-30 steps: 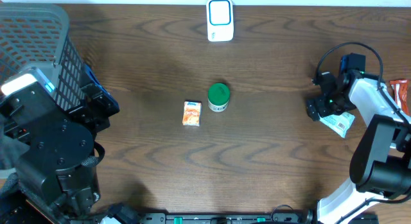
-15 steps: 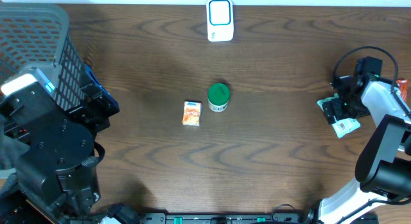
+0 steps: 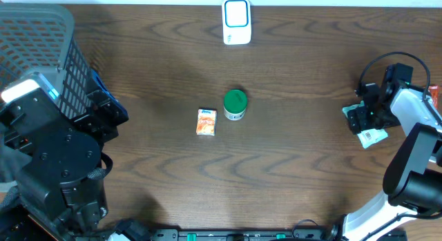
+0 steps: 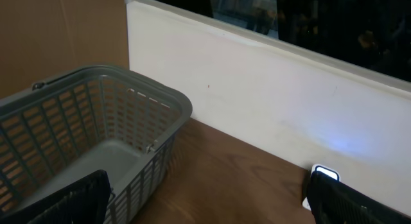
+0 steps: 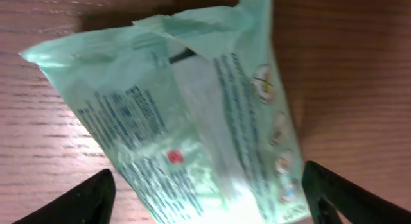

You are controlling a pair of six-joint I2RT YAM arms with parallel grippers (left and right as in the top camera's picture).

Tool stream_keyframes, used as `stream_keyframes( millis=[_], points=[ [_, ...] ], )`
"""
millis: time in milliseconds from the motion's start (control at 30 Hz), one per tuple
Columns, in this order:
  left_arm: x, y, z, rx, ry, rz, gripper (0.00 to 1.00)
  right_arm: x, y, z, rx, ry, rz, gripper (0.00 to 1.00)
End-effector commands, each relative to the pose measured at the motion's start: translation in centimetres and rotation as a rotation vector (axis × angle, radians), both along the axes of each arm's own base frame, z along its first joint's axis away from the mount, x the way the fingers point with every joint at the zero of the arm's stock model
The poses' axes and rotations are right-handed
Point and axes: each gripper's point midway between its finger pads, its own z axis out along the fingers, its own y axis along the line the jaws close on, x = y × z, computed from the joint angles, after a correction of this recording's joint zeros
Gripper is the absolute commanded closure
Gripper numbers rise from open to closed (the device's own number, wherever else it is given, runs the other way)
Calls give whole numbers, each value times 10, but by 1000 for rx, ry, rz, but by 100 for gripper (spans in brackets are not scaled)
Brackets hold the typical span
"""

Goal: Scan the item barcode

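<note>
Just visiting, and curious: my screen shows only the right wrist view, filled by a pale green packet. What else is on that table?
Observer: A white scanner stands at the far edge.
Operator: Any other goods?
Observer: A green-lidded tub and an orange carton sit side by side in the middle.
Operator: And the other arm?
Observer: The left fingers are spread open, empty, near a grey basket.

left arm (image 3: 55,151) fills the lower left, left hand (image 4: 209,201) spread wide; right hand (image 3: 362,120) at the mid-right edge, fingers (image 5: 96,193) parted too.
</note>
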Motion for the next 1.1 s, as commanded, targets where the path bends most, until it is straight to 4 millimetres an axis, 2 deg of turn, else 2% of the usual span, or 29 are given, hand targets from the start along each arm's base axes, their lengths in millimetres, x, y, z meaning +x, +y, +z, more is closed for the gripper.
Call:
stream_keyframes(
  millis=[0, 67, 133, 267, 333, 367, 400, 533, 633, 700, 867, 1067],
  points=[
    [-1, 4, 1, 8, -4, 26, 2, -7, 7, -16, 58, 32, -40, 8],
    [-1, 4, 1, 8, -4, 26, 2, -10, 6, -20, 58, 50, -40, 11],
    [-1, 4, 1, 8, -4, 26, 2, -11, 4, -23, 50, 59, -42, 18],
    [-1, 4, 1, 8, -4, 26, 2, -10, 0, -22, 27, 55, -44, 44],
    [-1, 4, 1, 8, -4, 26, 2, -8, -1, -22, 25, 49, -45, 54],
    [-1, 4, 1, 8, -4, 26, 2, -6, -1, -20, 23, 43, -45, 63],
    [-1, 4, 1, 8, -4, 26, 2, -4, -2, -19, 21, 38, -49, 66],
    [-1, 4, 1, 8, -4, 26, 2, 6, -6, -8, 15, 11, -79, 68],
    [-1, 4, 1, 8, -4, 26, 2, 15, -11, 5, 3, -2, -80, 65],
    [-1, 4, 1, 8, -4, 26, 2, 19, -24, 17, -56, 1, -90, 64],
    [-1, 4, 1, 8, -4, 26, 2, 11, -56, 24, -172, 23, -126, 63],
    [-1, 4, 1, 8, -4, 26, 2, -4, -90, 25, -184, 15, -197, 63]
  ],
)
